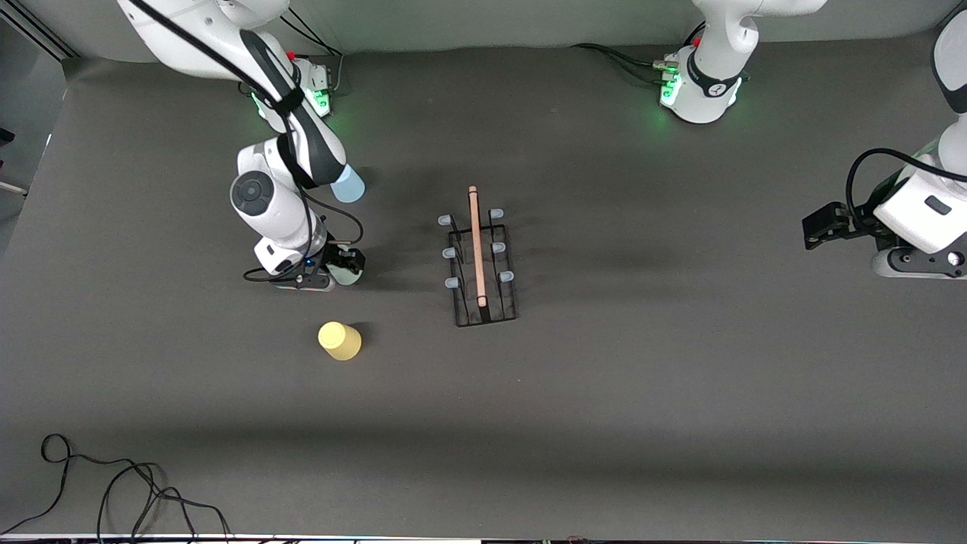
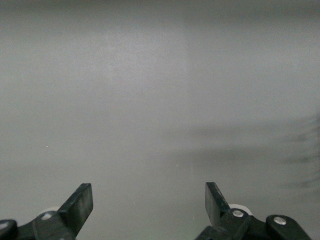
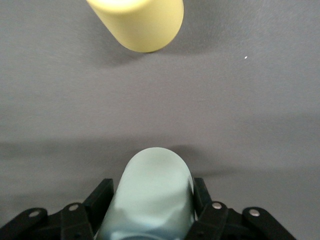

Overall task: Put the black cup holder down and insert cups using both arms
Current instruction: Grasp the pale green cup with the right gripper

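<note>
One cup [image 3: 152,197] (grey-green) gripped, off table-centre

The right pincer [image 3: 152,212] has its black fingers [image 3: 100,200] pressed against both sides of a pale grey-green tapered plastic cup [image 3: 152,195], whose wall looks slightly dented under the squeeze. At twelve o'clock from it, well apart, a yellow plastic cup [image 3: 142,22] stands on the dark grey desk [image 3: 260,115], casting a soft shadow.
</note>
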### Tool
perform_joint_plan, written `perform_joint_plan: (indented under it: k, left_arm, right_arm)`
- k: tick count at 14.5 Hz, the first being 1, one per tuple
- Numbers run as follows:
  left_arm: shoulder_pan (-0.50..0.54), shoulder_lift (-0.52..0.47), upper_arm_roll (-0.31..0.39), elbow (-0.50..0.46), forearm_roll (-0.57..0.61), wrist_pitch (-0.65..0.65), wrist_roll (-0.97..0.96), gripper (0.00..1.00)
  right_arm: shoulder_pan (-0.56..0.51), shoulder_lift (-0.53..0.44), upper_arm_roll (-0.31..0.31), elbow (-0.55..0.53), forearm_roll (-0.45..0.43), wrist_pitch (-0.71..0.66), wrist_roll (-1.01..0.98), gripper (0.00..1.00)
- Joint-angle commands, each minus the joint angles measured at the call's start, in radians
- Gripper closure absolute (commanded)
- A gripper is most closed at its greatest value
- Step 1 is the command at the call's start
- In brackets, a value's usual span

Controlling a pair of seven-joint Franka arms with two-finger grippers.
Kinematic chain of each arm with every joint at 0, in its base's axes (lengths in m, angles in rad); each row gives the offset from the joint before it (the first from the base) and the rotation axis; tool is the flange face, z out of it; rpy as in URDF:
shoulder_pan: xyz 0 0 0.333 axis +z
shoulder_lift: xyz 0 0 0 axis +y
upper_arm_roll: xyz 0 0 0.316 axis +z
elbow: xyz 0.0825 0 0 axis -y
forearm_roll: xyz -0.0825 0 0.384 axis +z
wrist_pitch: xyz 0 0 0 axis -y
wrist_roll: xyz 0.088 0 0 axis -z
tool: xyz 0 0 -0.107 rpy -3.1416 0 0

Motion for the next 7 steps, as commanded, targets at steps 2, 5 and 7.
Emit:
perform_joint_plan:
  k: [2, 5, 7]
  left_arm:
    - [0.005, -0.021, -0.005, -0.01, -0.003, -0.027, 0.006, 0.0]
    - [0.005, -0.019, -0.005, -0.012, -0.003, -0.03, 0.004, 0.0]
    - [0.006, -0.019, -0.005, -0.015, -0.005, -0.032, 0.004, 0.0]
  right_arm:
    - [0.012, -0.173, -0.007, 0.034, 0.01, -0.214, 0.024, 1.0]
    - [0.033, -0.219, 0.002, 0.087, 0.01, -0.326, 0.138, 1.0]
    - [0.122, -0.214, -0.001, 0.143, 0.01, -0.358, 0.281, 1.0]
